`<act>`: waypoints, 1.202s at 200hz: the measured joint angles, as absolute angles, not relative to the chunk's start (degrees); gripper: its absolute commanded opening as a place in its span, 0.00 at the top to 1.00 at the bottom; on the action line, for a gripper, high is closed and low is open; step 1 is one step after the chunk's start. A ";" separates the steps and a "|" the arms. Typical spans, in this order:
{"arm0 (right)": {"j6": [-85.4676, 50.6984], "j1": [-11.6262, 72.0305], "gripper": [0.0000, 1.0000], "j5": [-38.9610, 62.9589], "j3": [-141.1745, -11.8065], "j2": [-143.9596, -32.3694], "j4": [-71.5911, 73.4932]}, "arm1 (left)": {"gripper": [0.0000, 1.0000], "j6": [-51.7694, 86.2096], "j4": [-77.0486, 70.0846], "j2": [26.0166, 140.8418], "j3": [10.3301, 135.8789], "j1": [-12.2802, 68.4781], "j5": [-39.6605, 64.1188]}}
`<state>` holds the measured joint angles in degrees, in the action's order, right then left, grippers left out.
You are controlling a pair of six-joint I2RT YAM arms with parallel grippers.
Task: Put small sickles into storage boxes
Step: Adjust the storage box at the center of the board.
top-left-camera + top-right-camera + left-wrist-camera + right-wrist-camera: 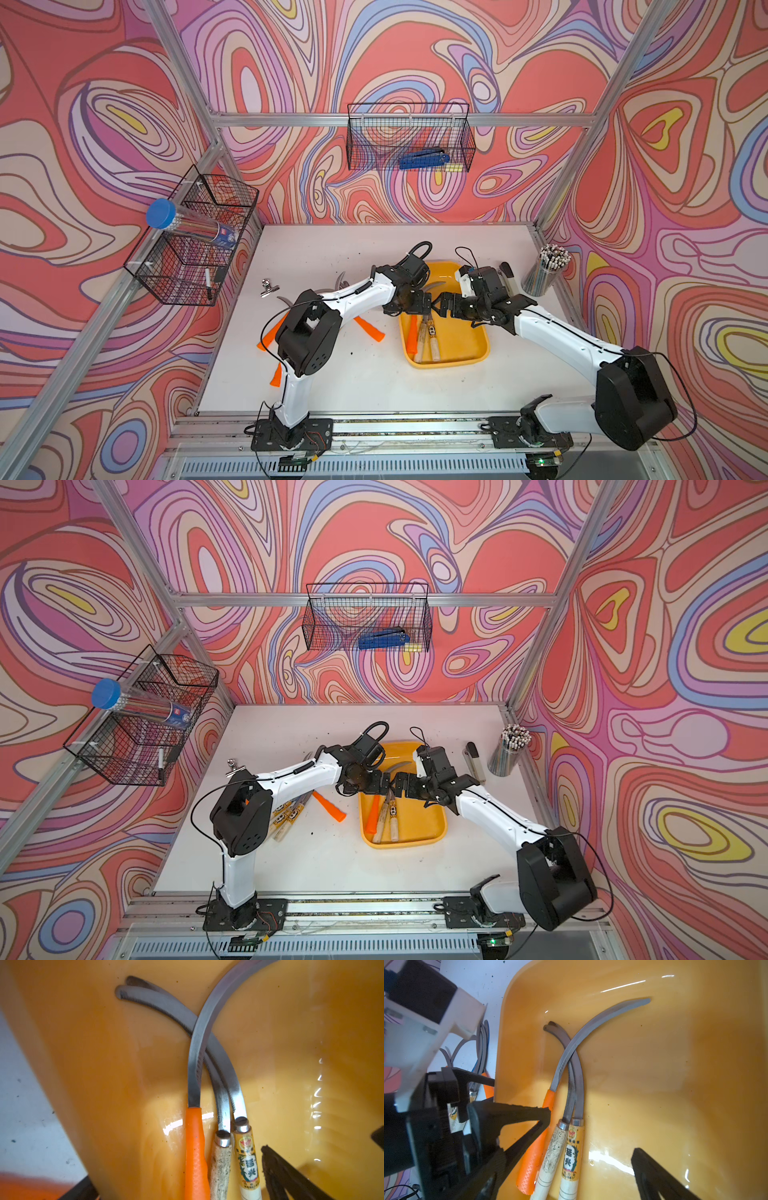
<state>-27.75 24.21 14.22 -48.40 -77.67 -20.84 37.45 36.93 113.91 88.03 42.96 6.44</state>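
- Three small sickles (221,1163) lie inside the yellow storage box (463,338). Their handles sit side by side at the end nearer the arm bases. The orange-handled sickle (195,1147) crosses its blade over the other two.
- Your left tool (428,304) hangs over those handles, jaws apart and empty. The right tool (591,1132), also apart and empty, faces it almost tip to tip.
- This drop looks finished. Raise the left tool straight up past the rim before swinging, so you nudge neither the stack nor the right tool.
- More sickles wait on the bench (374,382) left of the box. A loose orange one (369,328) is nearest. Grip it by the handle, never the blade.
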 measured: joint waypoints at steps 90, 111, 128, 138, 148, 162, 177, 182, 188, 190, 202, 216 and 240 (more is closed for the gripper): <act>-26.81 23.97 0.02 13.98 -48.53 -77.32 -22.15 | 0.00 34.50 39.16 114.19 90.28 43.13 3.53; -26.59 23.97 0.01 14.81 -48.53 -77.28 -22.02 | 0.00 33.19 41.36 111.77 89.36 43.11 0.67; -26.57 23.99 0.02 15.44 -48.53 -77.28 -21.74 | 0.00 32.23 42.94 108.71 87.57 43.07 -1.85; -26.55 24.08 0.02 15.77 -48.53 -77.28 -21.54 | 0.00 31.66 43.77 106.52 85.86 42.89 -3.20; -26.55 24.14 0.02 16.05 -48.56 -77.28 -21.30 | 0.00 31.46 44.38 104.38 83.99 42.68 -4.16; -26.57 24.60 0.01 16.19 -48.60 -77.28 -20.99 | 0.00 31.22 45.01 101.51 80.99 41.98 -5.02; -26.57 25.82 0.02 16.03 -48.80 -77.28 -20.58 | 0.00 31.03 45.52 98.91 77.82 41.08 -5.80; -26.59 26.48 0.01 15.94 -48.84 -77.28 -20.29 | 0.00 31.03 45.78 98.10 76.77 40.80 -6.09; -26.61 27.38 0.02 15.86 -48.88 -77.25 -19.99 | 0.00 31.03 45.98 97.34 75.77 40.51 -6.35; -26.61 27.62 0.02 15.77 -48.88 -77.25 -19.90 | 0.00 31.03 46.04 97.06 75.35 40.42 -6.42; -26.68 29.89 0.02 15.46 -48.90 -77.23 -19.27 | 0.00 31.03 46.46 95.68 73.41 40.12 -7.16; -26.87 32.64 0.01 14.96 -48.93 -77.23 -18.50 | 0.00 31.05 46.76 94.39 71.33 40.05 -8.08; -27.59 36.75 0.02 14.13 -48.95 -77.30 -17.06 | 0.00 31.31 47.13 91.81 67.11 39.46 -9.52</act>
<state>-27.59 36.75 14.13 -48.95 -77.30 -17.06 31.31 47.13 91.81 67.11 39.46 -9.52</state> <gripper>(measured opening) 0.985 0.994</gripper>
